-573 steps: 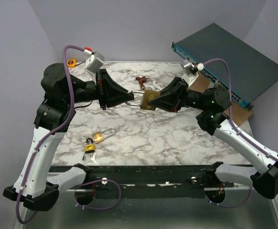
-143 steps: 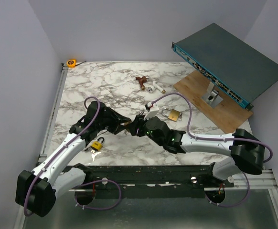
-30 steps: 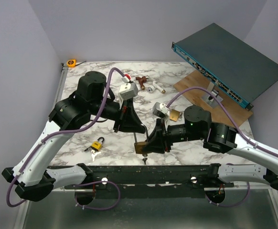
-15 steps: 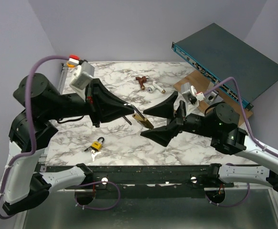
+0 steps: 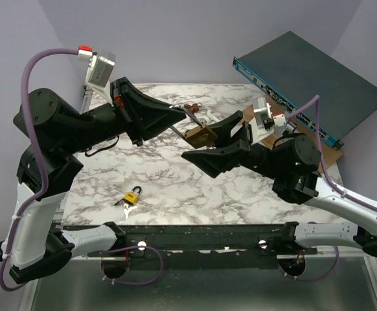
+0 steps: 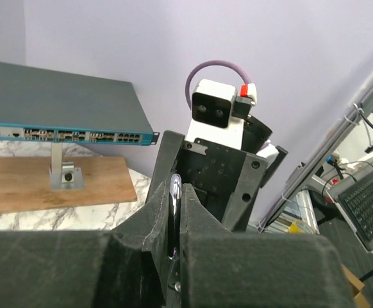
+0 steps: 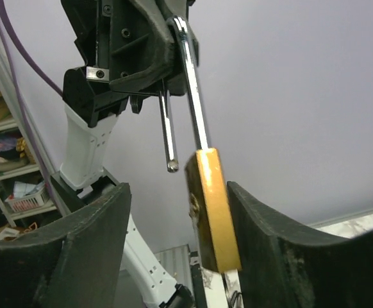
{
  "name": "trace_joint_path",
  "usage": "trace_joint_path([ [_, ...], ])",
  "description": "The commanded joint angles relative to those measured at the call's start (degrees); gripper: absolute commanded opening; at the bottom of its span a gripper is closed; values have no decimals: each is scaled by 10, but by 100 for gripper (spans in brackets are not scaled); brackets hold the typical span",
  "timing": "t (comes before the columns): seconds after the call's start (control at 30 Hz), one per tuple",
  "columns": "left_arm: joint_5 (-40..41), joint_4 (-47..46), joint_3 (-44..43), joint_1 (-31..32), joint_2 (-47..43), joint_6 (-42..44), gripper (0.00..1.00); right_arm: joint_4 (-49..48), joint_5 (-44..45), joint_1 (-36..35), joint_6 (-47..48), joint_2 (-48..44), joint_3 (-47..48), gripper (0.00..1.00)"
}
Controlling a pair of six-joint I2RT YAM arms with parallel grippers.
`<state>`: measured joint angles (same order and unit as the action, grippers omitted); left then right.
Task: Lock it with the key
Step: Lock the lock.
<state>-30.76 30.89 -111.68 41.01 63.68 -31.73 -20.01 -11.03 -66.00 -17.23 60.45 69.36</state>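
Key (image 5: 126,204) far from right end effector (image 5: 198,144)

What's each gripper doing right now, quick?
The left gripper: shut on the padlock by its shackle.
The right gripper: open, fingers either side of the padlock, not gripping.

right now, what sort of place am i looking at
Most likely a robotics lab bench. Robot arms are bolted along the edge of a marble-pattern table, a network switch stands on a wooden board, and a keyboard shows in the background.
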Motion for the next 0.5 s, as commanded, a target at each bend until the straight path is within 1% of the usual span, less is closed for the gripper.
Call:
trace_joint_path([
  [0.0, 53, -57, -5, 4, -4, -30, 0, -75, 11, 0, -31, 7, -1, 60],
  [0.1, 70, -69, 13, 5, -17, -31, 0, -104, 19, -1, -48, 1, -19, 58],
  [0.27, 96, -84, 38, 5, -38, -33, 0, -140, 41, 0, -68, -22, -60, 58],
  [0.4, 94, -94, 45, 5, -45, -35, 0, -160, 52, 0, -85, -35, -81, 58],
  [0.47, 92, -99, 48, 5, -47, -37, 0, -165, 43, -1, -92, -30, -79, 58],
])
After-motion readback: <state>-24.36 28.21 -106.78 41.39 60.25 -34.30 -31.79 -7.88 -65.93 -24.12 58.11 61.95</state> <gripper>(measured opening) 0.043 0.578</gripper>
